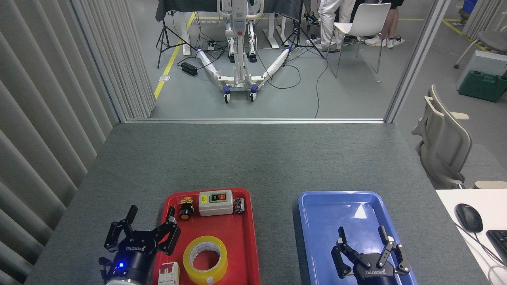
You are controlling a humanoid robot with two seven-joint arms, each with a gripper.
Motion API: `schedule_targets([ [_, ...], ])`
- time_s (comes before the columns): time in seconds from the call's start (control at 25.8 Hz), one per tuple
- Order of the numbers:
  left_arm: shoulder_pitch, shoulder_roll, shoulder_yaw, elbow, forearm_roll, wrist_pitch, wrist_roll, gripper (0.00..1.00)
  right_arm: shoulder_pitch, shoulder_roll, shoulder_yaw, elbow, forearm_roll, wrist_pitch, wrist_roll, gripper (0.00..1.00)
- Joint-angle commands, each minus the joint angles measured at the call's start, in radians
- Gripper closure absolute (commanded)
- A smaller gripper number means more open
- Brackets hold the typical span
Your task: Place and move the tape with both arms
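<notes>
From the head view, a grey felt-like tabletop [253,158] carried two trays side by side, well apart from each other: a red tray [237,245] on the left and a blue tray [317,213] on the right.

The tape [205,259] lay flat in the near part of the red tray, its yellow roll and white core facing up. Along the far edge of that tray sat a small orange-capped button [185,209], a pale switch box [215,202] with green and red buttons, and a small dark metal part [239,206] just beside the box. A white block [169,274] rested at the near left corner of the tray, close to the tape.

The left end effector [147,227] hung over the left rim of the red tray, just beside the tape but not touching it. Its black fingers [172,233] were spread wide and held nothing. A blue light glowed on its wrist.

The right end effector [366,245] was over the near part of the blue tray, fingers [385,237] likewise spread wide and empty.

Beyond the tabletop, a white wheeled stand [239,59] stood on the grey floor among cables, with a white chair [362,23] and the legs of people behind it. At the right edge, a black mouse [468,217] lay on a white desk [451,198].
</notes>
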Motion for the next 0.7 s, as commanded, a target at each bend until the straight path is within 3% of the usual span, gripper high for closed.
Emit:
schedule_targets([
  [0.0, 0.000, 0.000, 0.001, 0.001, 0.000, 0.001, 0.002, 0.00, 0.000, 0.000, 0.000, -0.003, 0.000, 0.000, 0.004, 0.00],
  [0.66, -0.002, 0.004, 0.000, -0.004, 0.006, -0.010, -0.001, 0.00, 0.000, 0.000, 0.000, -0.003, 0.002, 0.000, 0.004, 0.00],
])
